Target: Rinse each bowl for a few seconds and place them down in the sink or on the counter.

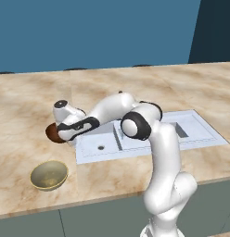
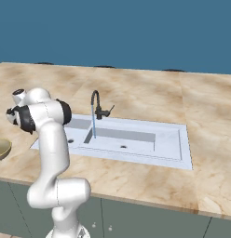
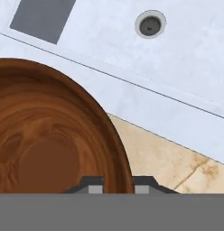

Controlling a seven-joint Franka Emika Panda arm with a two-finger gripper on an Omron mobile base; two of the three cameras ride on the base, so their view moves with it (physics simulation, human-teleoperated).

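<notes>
The dark reddish-brown bowl fills the left of the hand view, and its rim runs between my two fingertips. My gripper is shut on that rim. From the left base view this bowl is at the counter just left of the sink, with my gripper at its right edge. Whether it rests on the counter or hangs just above it, I cannot tell. The pale olive-gold bowl stands upright near the counter's front edge and also shows as the olive-gold bowl.
The dark curved faucet stands behind the sink and a thin blue stream of water falls from it into the basin. A round drain lies in the basin beyond the bowl. The counter edge is close to the olive bowl.
</notes>
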